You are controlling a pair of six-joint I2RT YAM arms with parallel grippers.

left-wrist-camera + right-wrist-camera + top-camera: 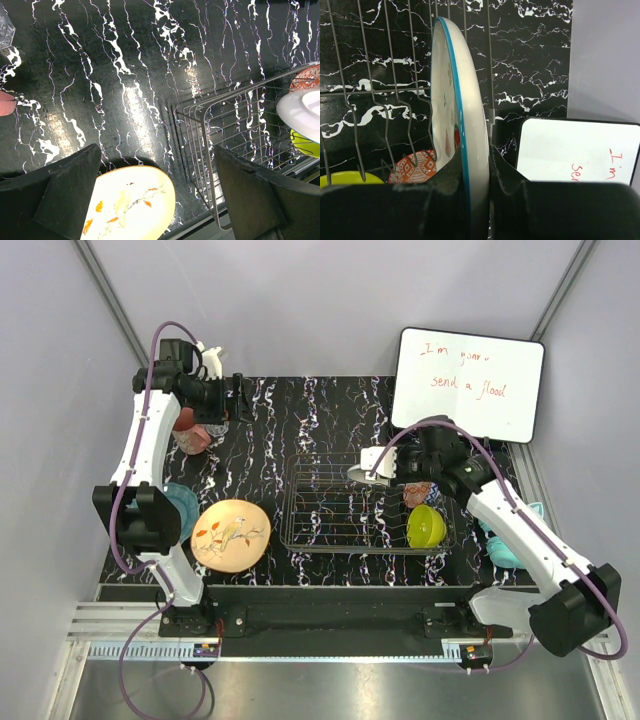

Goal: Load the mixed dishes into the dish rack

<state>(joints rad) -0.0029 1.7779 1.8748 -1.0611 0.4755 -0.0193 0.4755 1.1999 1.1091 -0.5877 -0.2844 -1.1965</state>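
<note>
Top external view: at left, the left claw point(238, 398) hangs wide open and empty near the pink mug point(190, 432), while the bird plate point(231, 535) lies flat on the desk point(300, 410). Over the wire dish rack point(330, 510), the right claw point(378, 468) pinches the white plate point(362, 472) on edge, seemingly so it slots upright beside the green bowl point(426, 526) and patterned bowl point(417, 492) already inside.
</note>
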